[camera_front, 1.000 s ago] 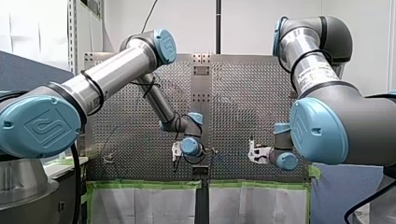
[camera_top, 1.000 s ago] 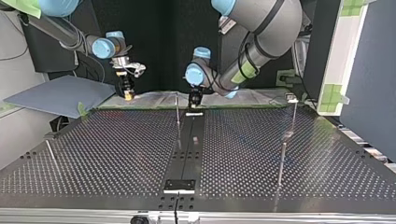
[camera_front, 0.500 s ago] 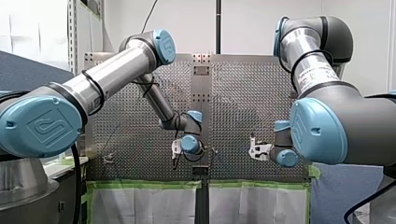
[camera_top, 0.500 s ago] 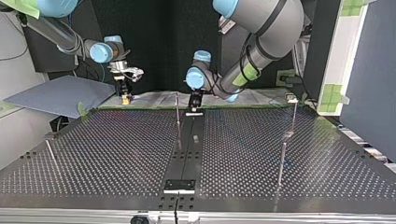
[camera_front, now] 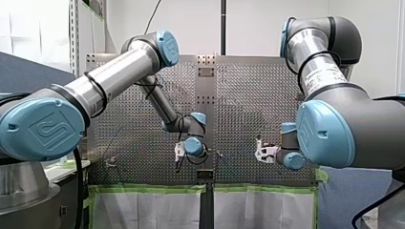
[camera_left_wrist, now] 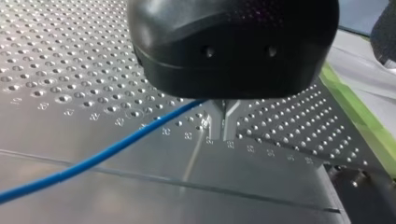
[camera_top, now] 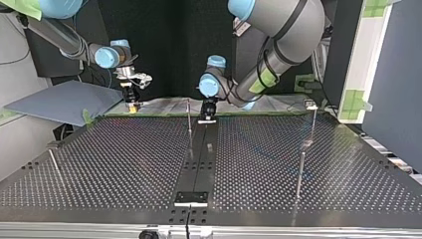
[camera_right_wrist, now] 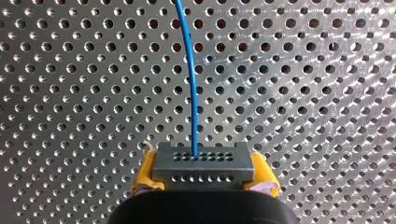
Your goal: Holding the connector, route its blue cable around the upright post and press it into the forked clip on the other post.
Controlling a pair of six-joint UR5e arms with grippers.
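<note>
right gripper [camera_right_wrist: 203, 171] is clamped on the grey connector [camera_right_wrist: 203, 161], yellow pads [camera_right_wrist: 145, 171] snug against both its ends. the blue cable [camera_right_wrist: 191, 84] leaves the connector and runs out over the perforated tabletop [camera_top: 124, 159]. my left gripper [camera_left_wrist: 223, 122] stands at the middle of the tabletop's edge nearest the arms, metal fingers [camera_left_wrist: 215, 119] closed to a slit on that cable.

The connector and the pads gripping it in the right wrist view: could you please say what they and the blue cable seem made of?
Connector: dark grey matte body with neat rows of holes, probably moulded plastic.
Pads: yellow, with ragged-looking edges, likely rubber or foam.
Blue cable: smooth, even sheath, probably plastic insulation.
</note>
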